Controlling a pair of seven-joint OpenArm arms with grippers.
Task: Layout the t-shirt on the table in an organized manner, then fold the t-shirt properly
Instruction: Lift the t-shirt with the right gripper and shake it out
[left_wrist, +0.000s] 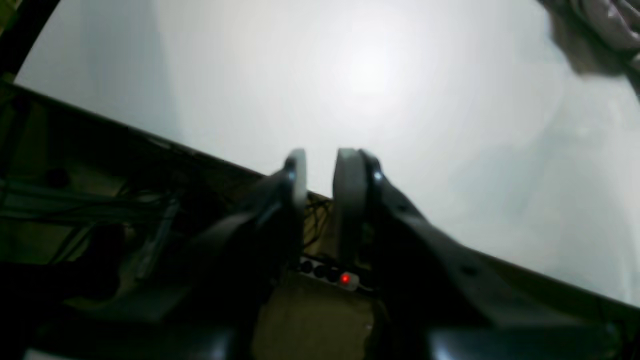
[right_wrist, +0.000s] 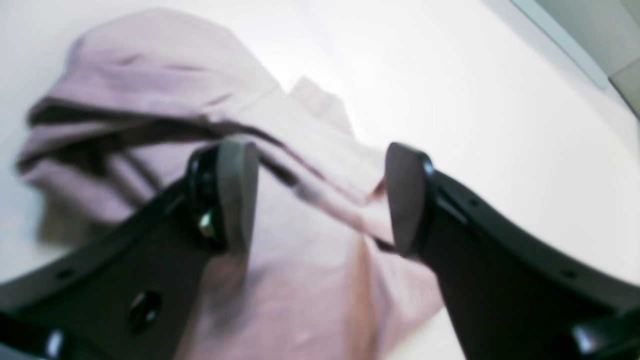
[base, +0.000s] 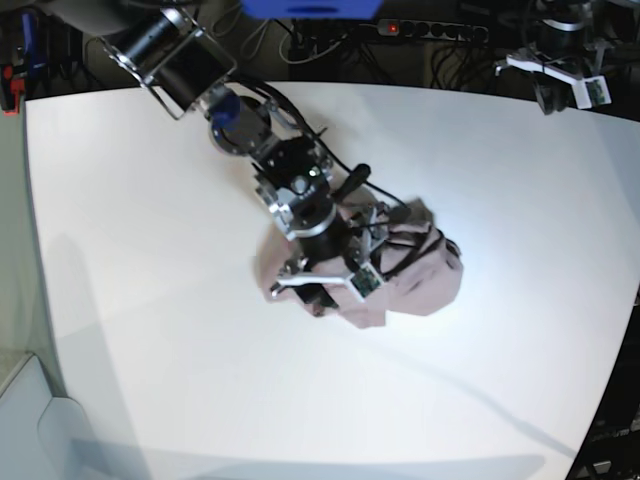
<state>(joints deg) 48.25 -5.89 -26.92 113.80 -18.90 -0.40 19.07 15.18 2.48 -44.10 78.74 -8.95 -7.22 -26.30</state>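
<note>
The t-shirt (base: 415, 275) lay bunched on the table (base: 150, 300), right of the base frame's centre. The right gripper (base: 335, 275) hung directly over its left part, arm reaching down from upper left. The left gripper (base: 560, 85) sat at the table's upper-right edge, well apart.

In the base view the right arm (base: 290, 190) covers the middle of the t-shirt (base: 420, 280), so its neck and sleeves cannot be told. The right wrist view is blurred, and the shirt runs off its lower edge behind the fingers (right_wrist: 235, 195). In the left wrist view only a corner of cloth shows at the top right edge, and the clutter past the table (left_wrist: 350, 75) is too dark to tell.
</note>
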